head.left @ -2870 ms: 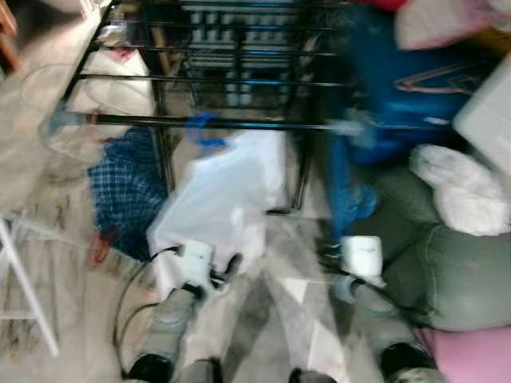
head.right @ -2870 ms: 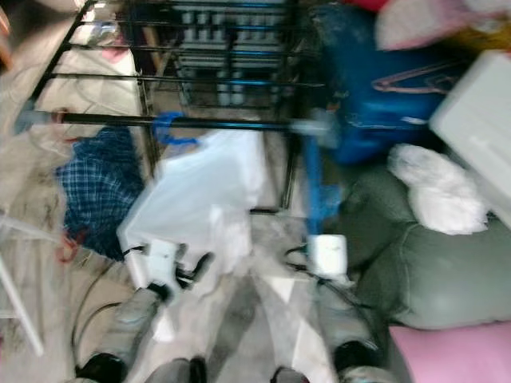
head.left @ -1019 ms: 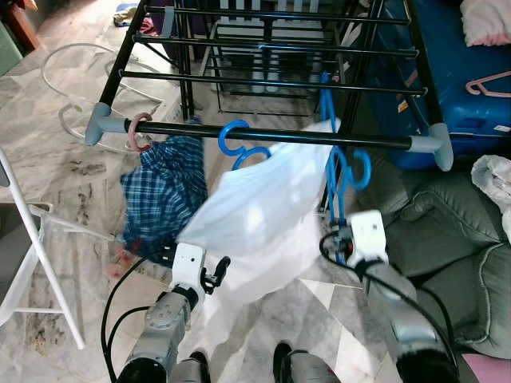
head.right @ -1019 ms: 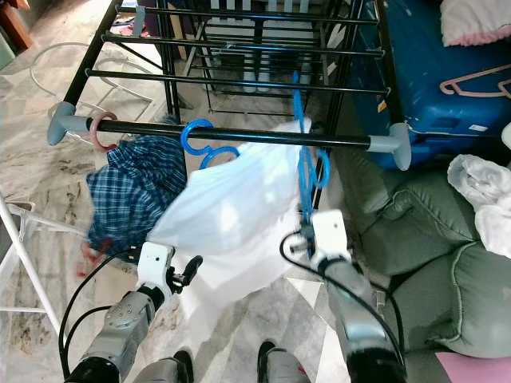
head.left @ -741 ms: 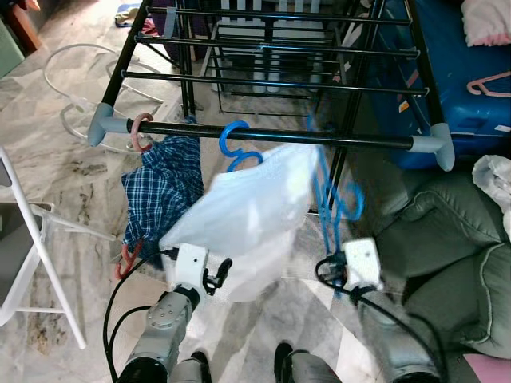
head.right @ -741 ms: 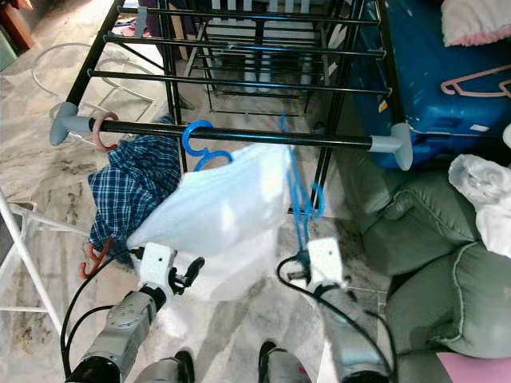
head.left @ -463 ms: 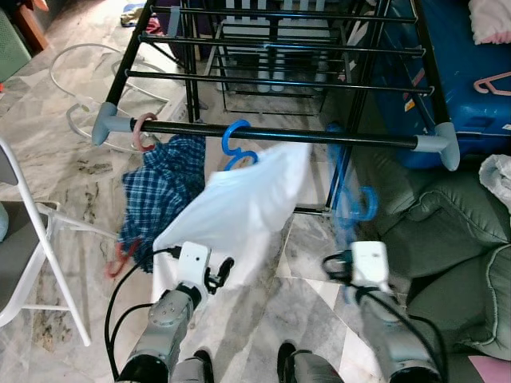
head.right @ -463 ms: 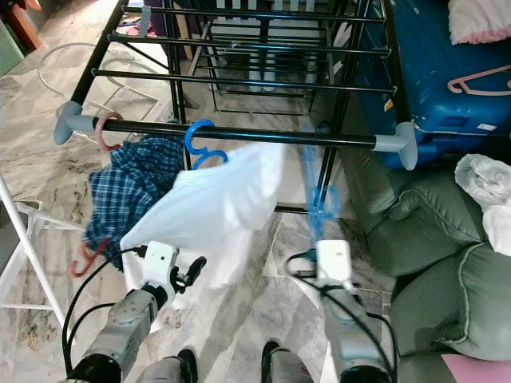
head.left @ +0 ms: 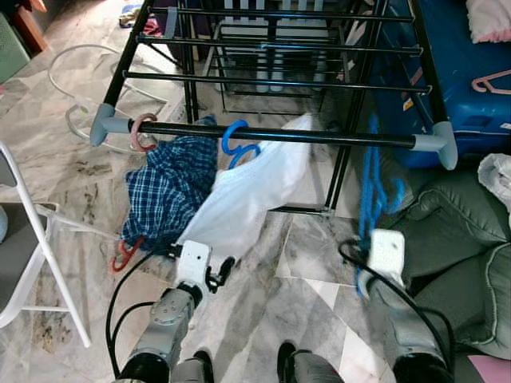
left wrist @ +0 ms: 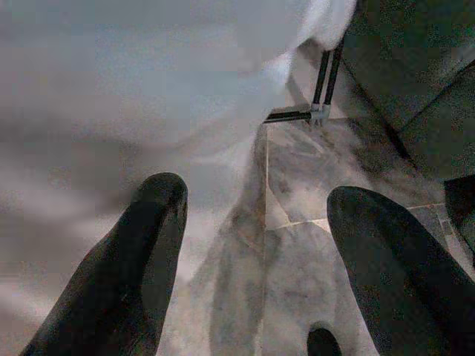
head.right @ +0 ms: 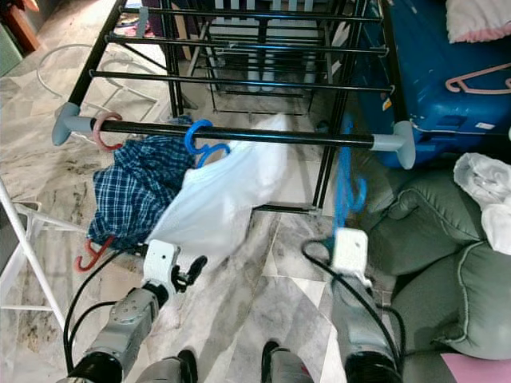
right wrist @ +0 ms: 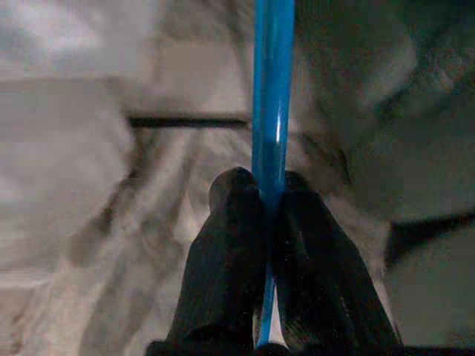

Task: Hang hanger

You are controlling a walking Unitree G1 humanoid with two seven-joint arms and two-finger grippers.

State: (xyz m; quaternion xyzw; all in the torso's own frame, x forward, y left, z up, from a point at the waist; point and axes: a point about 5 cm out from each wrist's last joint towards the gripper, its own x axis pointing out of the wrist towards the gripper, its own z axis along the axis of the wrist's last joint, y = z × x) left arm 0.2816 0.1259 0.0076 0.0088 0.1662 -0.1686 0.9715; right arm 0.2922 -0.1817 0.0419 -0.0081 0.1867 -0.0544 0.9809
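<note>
While my right gripper (right wrist: pixel 269 194) clenches blue hanger (head.left: pixel 370 187) below rack rail (head.left: pixel 279 134), left gripper (left wrist: pixel 256 204) spread, idle

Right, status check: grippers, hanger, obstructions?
Right gripper shut on blue hanger, below rack bar. Left gripper open, idle. White garment hangs alongside.

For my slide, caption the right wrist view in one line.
Right gripper shut on a blue hanger, held above the marble floor near a white garment.
</note>
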